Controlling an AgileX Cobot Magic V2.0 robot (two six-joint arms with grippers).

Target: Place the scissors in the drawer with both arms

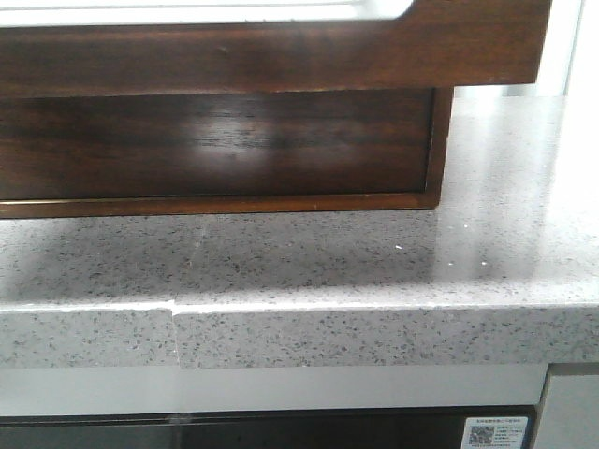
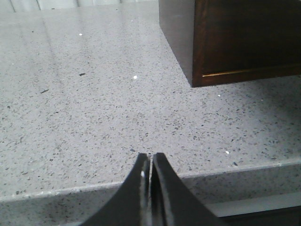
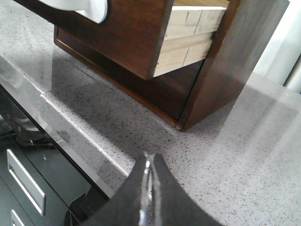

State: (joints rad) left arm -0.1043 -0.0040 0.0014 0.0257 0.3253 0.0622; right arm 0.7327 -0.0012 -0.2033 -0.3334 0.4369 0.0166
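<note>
The scissors are out of view in every frame. The drawer (image 1: 281,56) is pulled out of its dark wooden cabinet (image 1: 215,140) and overhangs the countertop; its glossy brown front has a pale cutout along the top edge. In the right wrist view the drawer (image 3: 131,37) shows its pale wooden side. My left gripper (image 2: 150,157) is shut with nothing in it, over the counter's front edge, off the cabinet's (image 2: 244,37) corner. My right gripper (image 3: 150,157) is also shut and empty, low over the counter in front of the cabinet's right end. Neither gripper appears in the front view.
The cabinet stands on a grey speckled stone countertop (image 1: 374,271) with a seam in its front edge (image 1: 175,318). Under the counter there are dark fronts with a metal handle (image 3: 26,181). A white wall or frame (image 3: 282,52) rises beyond the cabinet's right side.
</note>
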